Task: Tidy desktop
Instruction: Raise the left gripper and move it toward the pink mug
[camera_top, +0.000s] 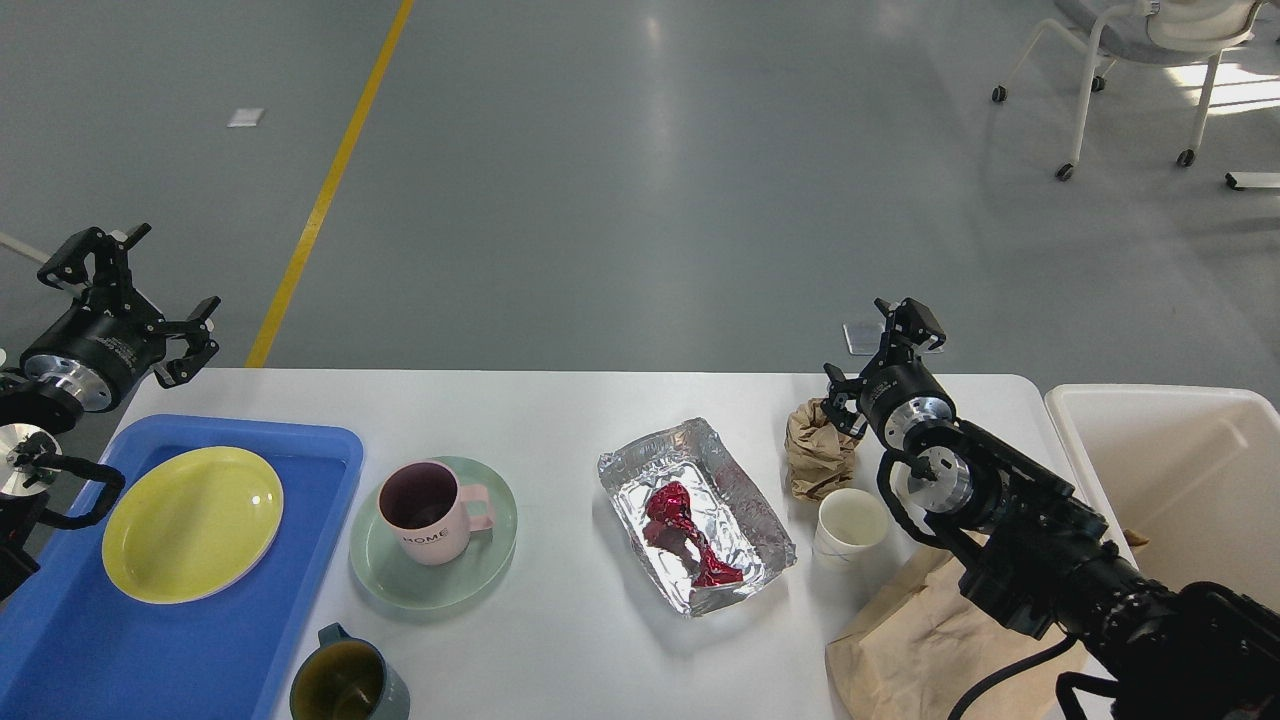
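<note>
Head view: left gripper (140, 290) hangs wide-jawed at nine o'clock. The desktop (600, 640) fills the lower half. At three o'clock, right gripper (880, 365) nears the crumpled paper bag (818, 450), jaws wide open; it could topple the paper cup (848, 528).

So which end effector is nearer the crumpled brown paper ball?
Right. The right end effector sits just above and beside the crumpled brown paper ball, while the left end effector hangs open far off past the desktop's left corner.
</note>
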